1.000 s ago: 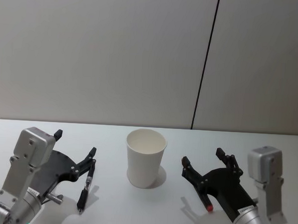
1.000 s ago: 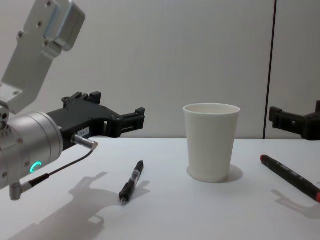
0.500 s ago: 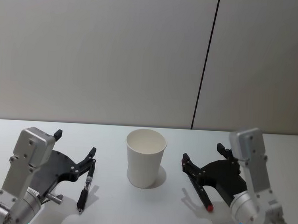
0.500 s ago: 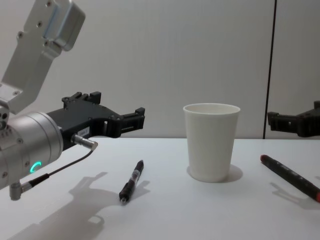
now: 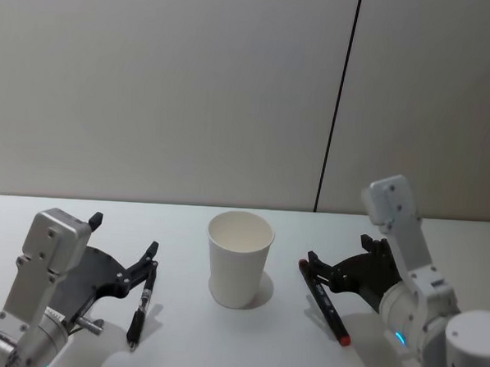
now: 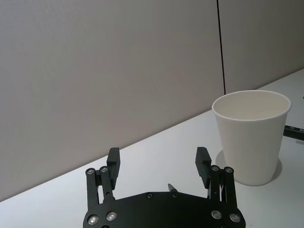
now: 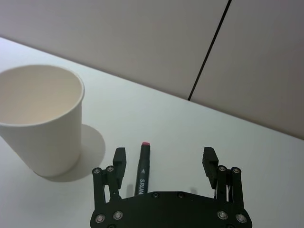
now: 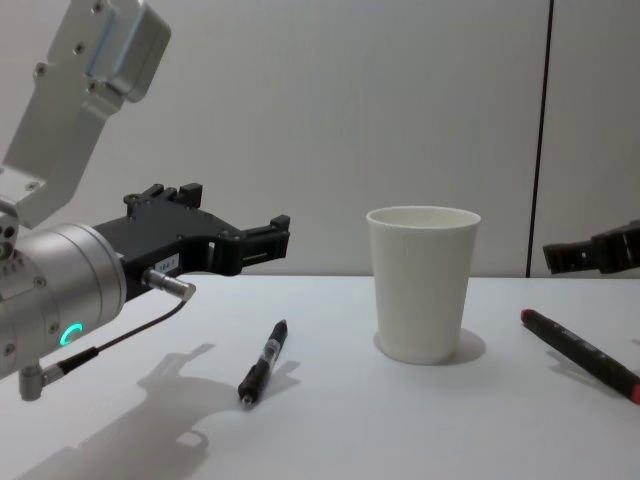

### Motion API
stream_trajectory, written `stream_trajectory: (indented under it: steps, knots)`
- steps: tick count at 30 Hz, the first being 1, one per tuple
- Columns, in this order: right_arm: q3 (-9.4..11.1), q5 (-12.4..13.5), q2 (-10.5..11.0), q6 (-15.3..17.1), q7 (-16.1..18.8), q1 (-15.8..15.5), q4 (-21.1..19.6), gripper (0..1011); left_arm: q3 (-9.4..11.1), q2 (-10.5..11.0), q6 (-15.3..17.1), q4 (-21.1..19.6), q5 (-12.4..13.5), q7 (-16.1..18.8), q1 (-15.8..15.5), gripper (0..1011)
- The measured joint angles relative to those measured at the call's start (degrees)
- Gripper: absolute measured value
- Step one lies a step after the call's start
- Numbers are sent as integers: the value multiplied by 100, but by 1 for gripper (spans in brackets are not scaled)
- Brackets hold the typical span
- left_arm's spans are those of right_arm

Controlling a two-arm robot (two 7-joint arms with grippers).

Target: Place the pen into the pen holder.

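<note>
Eyes on the pen [image 5: 329, 311]: it lies flat on the tabletop [image 5: 236, 352] to the right of the pen holder [image 5: 239, 261], near it but not touching. It has a black barrel, a red end and white lettering down the side, and it's slim and round, so I'd expect it to roll if nudged. The holder stands upright, a plain white tapered cup with a rolled rim; what shows of its inside is empty, and it's likely light enough to tip. Above the pen, on the holder's right, hovers the right gripper [image 7: 164, 154], jaws wide apart with nothing in them. This reads as the reach for the pick-up. From the wrist, the barrel sits closer to one jaw than the other, so the tidy move is to shift across until it's centred. Then come straight down with a jaw either side and close around the middle for balance. On the holder's left, a second black pen [image 8: 262, 362] lies just below the left gripper [image 6: 158, 156], jaws likewise apart and empty.
</note>
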Motion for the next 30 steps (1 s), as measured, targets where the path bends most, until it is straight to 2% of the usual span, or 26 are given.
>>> stream_trajectory:
  steps: [7,16,30]
  knots:
    - [-6,74,-93,566,129,296,257,1001,0,0,0,0,0,0,0,1000]
    - [24,193,-269,1064,252,515,539,1001,0,0,0,0,0,0,0,1000]
    - [-13,192,-499,1209,281,687,879,1001,0,0,0,0,0,0,0,1000]
